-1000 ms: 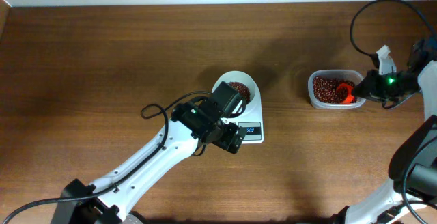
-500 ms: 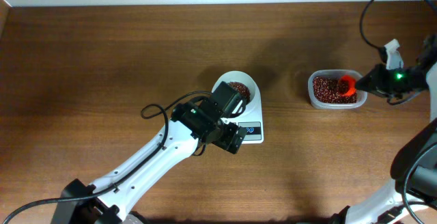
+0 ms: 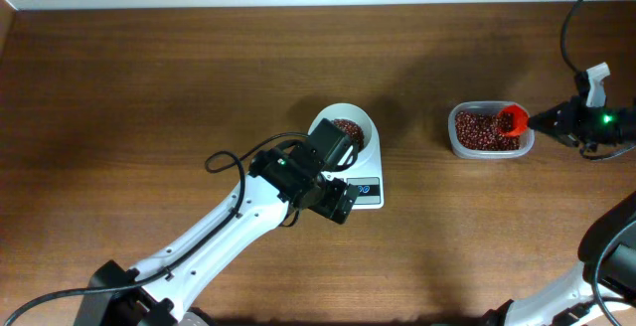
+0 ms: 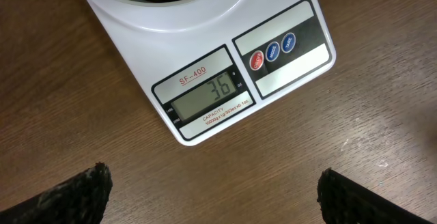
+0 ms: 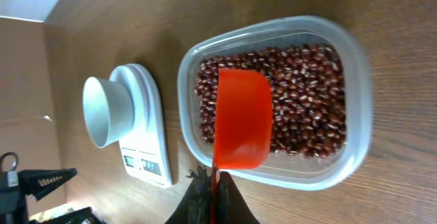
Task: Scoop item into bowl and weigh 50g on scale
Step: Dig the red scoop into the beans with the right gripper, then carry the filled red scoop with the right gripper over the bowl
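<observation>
**Refill step in hand, scale short of fifty**

Reading on the scale [image 4: 205, 94] is 36, so more beans [image 3: 346, 127] are needed. Some lie in the bowl [image 3: 365, 119] on the scale, but most are in the clear container [image 5: 358, 87], well apart on the counter [image 3: 149, 87]. The right pincer [image 5: 212, 183] is clenched on a red scoop [image 5: 242, 118] held over the container; I cannot tell whether it is loaded. The left pincer [image 4: 215, 193] hangs released before the scale, grasping nothing. Next, I judge: take a small load, carry it level, and tip it gradually.
</observation>
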Robot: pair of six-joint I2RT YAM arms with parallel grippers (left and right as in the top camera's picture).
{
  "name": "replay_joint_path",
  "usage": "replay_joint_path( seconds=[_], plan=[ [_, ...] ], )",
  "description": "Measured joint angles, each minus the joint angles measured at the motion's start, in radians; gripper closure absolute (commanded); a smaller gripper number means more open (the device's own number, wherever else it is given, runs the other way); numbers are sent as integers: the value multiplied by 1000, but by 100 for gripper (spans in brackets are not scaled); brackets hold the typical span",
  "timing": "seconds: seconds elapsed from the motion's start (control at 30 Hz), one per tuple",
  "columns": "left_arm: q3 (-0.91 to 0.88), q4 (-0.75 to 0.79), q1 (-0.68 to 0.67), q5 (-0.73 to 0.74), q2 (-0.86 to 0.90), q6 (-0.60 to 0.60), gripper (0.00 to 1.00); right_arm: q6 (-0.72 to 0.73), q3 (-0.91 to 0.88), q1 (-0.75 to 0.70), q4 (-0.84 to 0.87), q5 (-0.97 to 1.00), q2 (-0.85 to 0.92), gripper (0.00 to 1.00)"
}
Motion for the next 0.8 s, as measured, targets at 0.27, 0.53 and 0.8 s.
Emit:
replay_joint_path(
  seconds=[0.27, 0.53, 0.8],
  plan=[
    [0, 0, 0, 0, 0, 0, 1, -10, 0, 38, -23, -82, 0, 96],
    [0, 0, 0, 0, 0, 0, 1, -2, 0, 315, 2, -145, 0, 96],
    [0, 0, 0, 0, 0, 0, 1, 81, 1, 557, 138, -180, 0, 96]
  ],
)
